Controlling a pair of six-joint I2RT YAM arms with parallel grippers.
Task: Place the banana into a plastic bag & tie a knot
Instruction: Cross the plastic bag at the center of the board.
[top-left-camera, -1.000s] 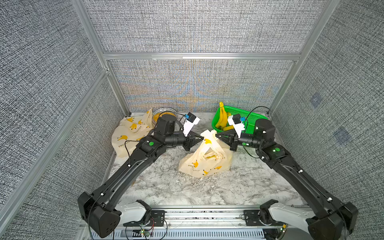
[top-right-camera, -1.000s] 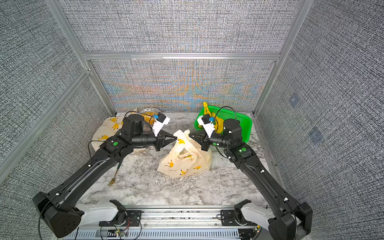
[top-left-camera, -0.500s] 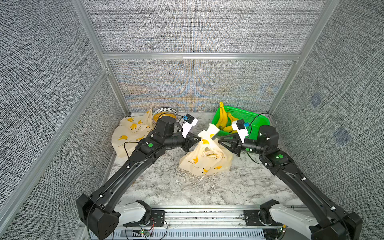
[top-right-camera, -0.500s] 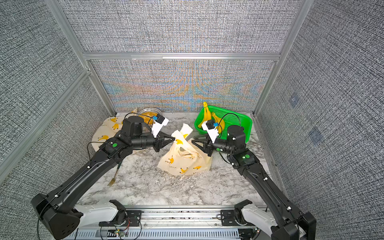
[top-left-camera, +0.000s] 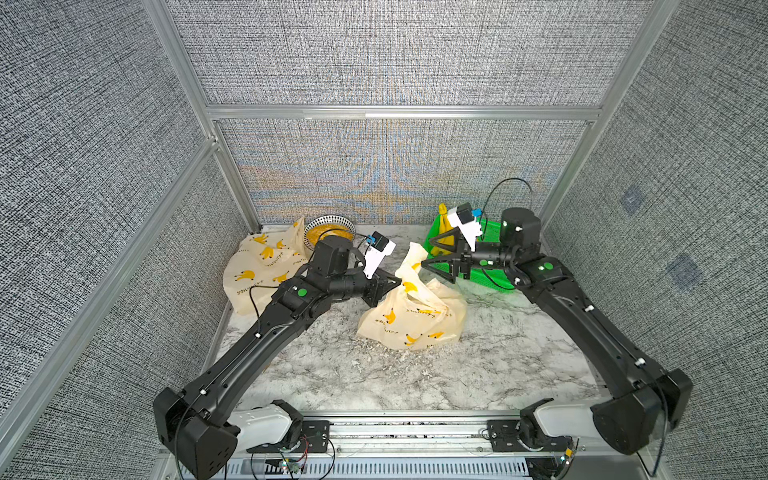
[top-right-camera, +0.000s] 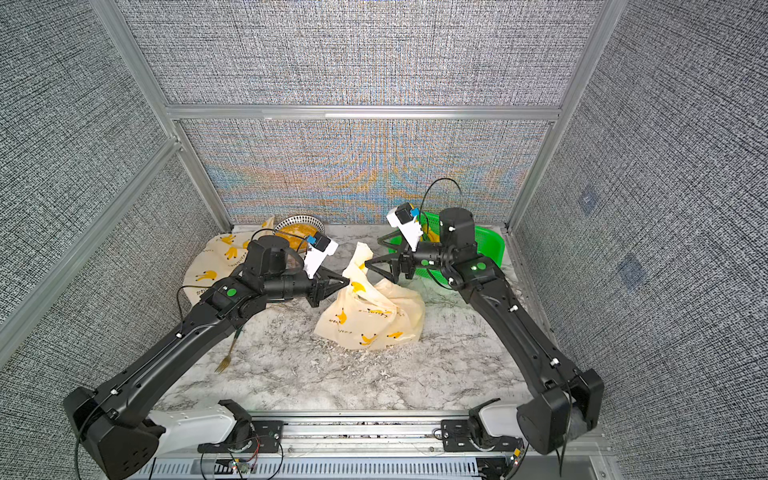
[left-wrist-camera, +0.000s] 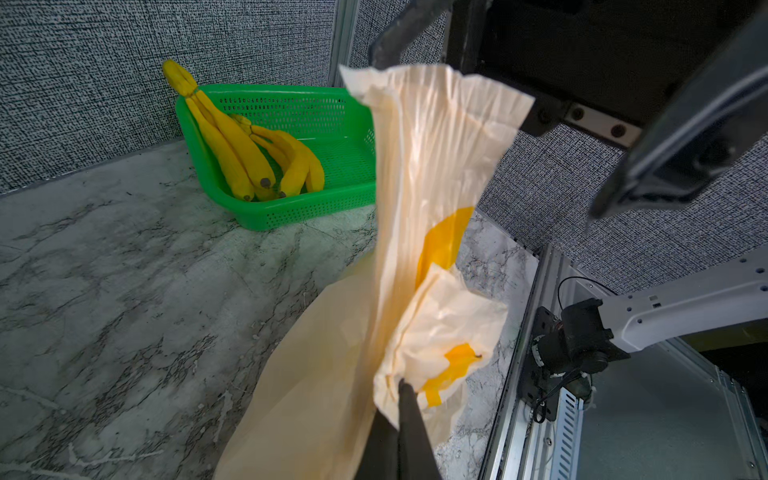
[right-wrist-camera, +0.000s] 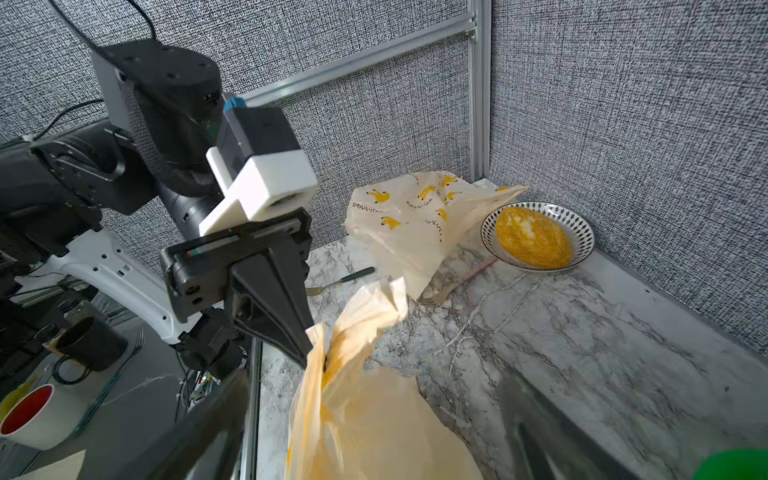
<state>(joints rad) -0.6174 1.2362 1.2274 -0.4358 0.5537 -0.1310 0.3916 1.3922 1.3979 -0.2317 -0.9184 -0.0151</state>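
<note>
The cream plastic bag (top-left-camera: 415, 320) (top-right-camera: 374, 320) with a banana print sits bulging mid-table; what is inside does not show. My left gripper (top-left-camera: 398, 282) (top-right-camera: 346, 281) (left-wrist-camera: 402, 388) is shut on one twisted handle of the bag (left-wrist-camera: 432, 340). The other handle (top-left-camera: 412, 257) (left-wrist-camera: 436, 124) stands up loose. My right gripper (top-left-camera: 425, 253) (top-right-camera: 372, 252) is open, its jaws spread on either side of that loose handle without touching it; in the right wrist view the bag (right-wrist-camera: 374, 424) lies between the spread fingers (right-wrist-camera: 540, 428). A bunch of bananas (left-wrist-camera: 249, 153) (top-left-camera: 444, 218) lies in the green basket (left-wrist-camera: 332, 108) (top-right-camera: 492, 245).
A second banana-print bag (top-left-camera: 266, 266) (right-wrist-camera: 415, 216) lies at the back left beside a patterned bowl of yellow food (top-left-camera: 330, 232) (right-wrist-camera: 536, 237). Forks (top-right-camera: 226, 361) (right-wrist-camera: 343, 279) lie near the left arm. Pale crumbs are scattered in front of the bag. Walls close three sides.
My right gripper has opened, let go of the bag's handle and moved up and toward the back. The released handle now stands free. The left gripper keeps its hold.
</note>
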